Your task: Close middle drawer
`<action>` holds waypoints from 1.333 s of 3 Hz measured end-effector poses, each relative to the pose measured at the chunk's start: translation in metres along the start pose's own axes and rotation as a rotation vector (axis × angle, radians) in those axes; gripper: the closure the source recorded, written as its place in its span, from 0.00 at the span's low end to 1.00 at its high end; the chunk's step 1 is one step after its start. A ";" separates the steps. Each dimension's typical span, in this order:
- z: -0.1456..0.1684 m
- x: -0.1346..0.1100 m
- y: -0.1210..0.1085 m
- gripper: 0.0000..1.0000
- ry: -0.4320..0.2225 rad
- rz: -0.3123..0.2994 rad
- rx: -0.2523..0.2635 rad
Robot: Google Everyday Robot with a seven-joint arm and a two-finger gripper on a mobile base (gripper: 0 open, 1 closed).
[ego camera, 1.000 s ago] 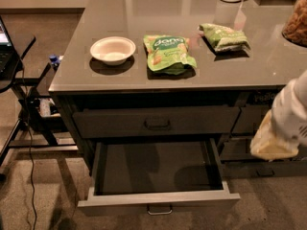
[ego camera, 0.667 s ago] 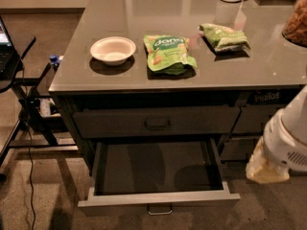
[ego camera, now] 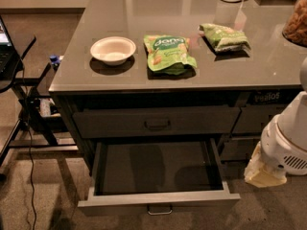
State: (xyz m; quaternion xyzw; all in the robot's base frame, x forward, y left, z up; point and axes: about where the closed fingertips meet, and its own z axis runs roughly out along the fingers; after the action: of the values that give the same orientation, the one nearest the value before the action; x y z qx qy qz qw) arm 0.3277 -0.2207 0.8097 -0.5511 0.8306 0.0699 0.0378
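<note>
The middle drawer [ego camera: 158, 201] is pulled far out below the counter. Its flat grey front faces me, with a small U-shaped handle [ego camera: 159, 210] at the centre, and its dark box [ego camera: 156, 166] holds nothing. Above it is a closed wide drawer front [ego camera: 153, 122] with a dark handle. My gripper [ego camera: 263, 172], a cream-coloured end on the white arm [ego camera: 288, 138], hangs low to the right of the open drawer. It is beside the drawer's right front corner and apart from it.
On the grey countertop [ego camera: 96, 75] are a white bowl [ego camera: 113, 50], a green snack bag [ego camera: 168, 53] and a second green bag [ego camera: 224, 36]. Narrower drawer fronts [ego camera: 261, 116] are at the right. A black stand with cables [ego camera: 24, 95] is at the left.
My arm and gripper have moved down and slightly left, towards the floor beside the open drawer. The drawer has not moved.
</note>
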 end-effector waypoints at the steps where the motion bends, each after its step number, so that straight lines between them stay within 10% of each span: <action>1: 0.038 0.010 0.016 1.00 0.026 0.038 -0.065; 3: 0.189 0.050 0.057 1.00 0.139 0.178 -0.298; 4: 0.204 0.053 0.063 1.00 0.147 0.193 -0.332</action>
State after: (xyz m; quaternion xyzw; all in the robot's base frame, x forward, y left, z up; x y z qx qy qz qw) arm 0.2462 -0.2131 0.6059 -0.4713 0.8572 0.1685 -0.1212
